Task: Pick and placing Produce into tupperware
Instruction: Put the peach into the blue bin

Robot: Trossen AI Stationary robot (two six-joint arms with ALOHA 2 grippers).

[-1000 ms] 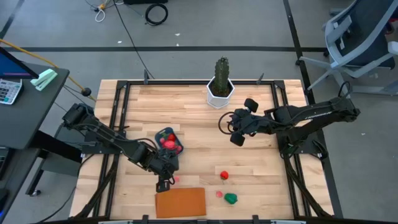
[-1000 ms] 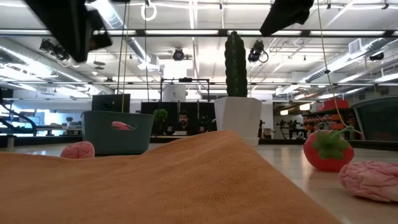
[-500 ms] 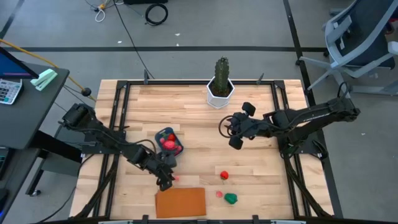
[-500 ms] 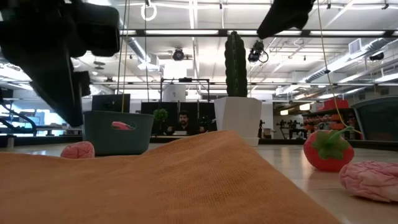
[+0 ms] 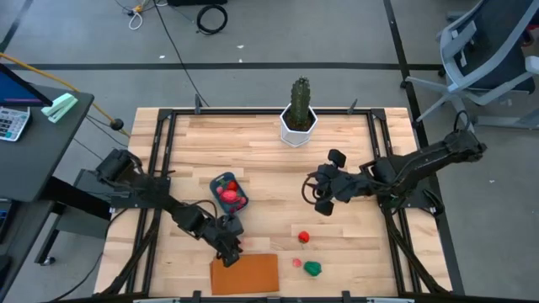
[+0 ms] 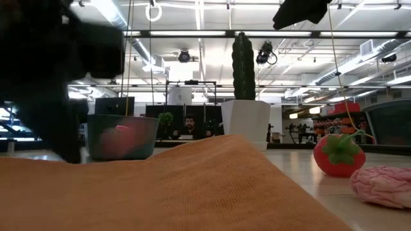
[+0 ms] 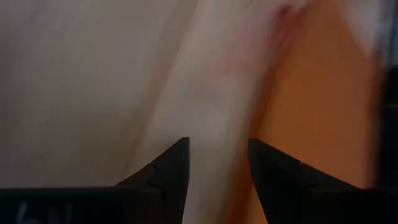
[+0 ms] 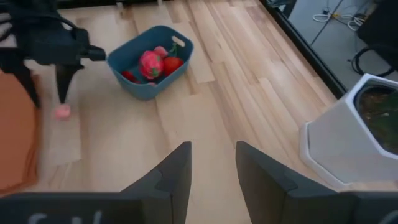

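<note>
The teal tupperware [image 5: 226, 192] stands left of the table's middle and holds red and pink produce [image 8: 151, 62]. My left gripper [image 5: 229, 252] is open and low over a small pink piece [image 8: 62, 112] just beyond the middle of the orange cloth's far edge. In the low view the gripper [image 6: 45, 96] hides that piece. A red strawberry [image 5: 303, 237], a second pink piece [image 5: 296, 263] and a green piece [image 5: 312, 268] lie on the table right of the cloth. My right gripper [image 5: 321, 199] hovers open right of the middle. My left gripper comes at the small pink piece from above, pointing down. One fingertip [image 8: 63, 96] stands right over the piece, which lies on the table. I cannot tell whether the finger touches it.
A tall green cactus [image 5: 299, 114] in a white pot stands at the far edge, close to my right arm. The orange cloth lies at the near edge and fills the low view's foreground [image 6: 192, 186]. Bare wood lies between the tupperware and the strawberry.
My left gripper has moved toward the near edge and come down over the small pink piece beside the cloth, hiding it in the low view. My right gripper has drifted a little toward the near edge.
</note>
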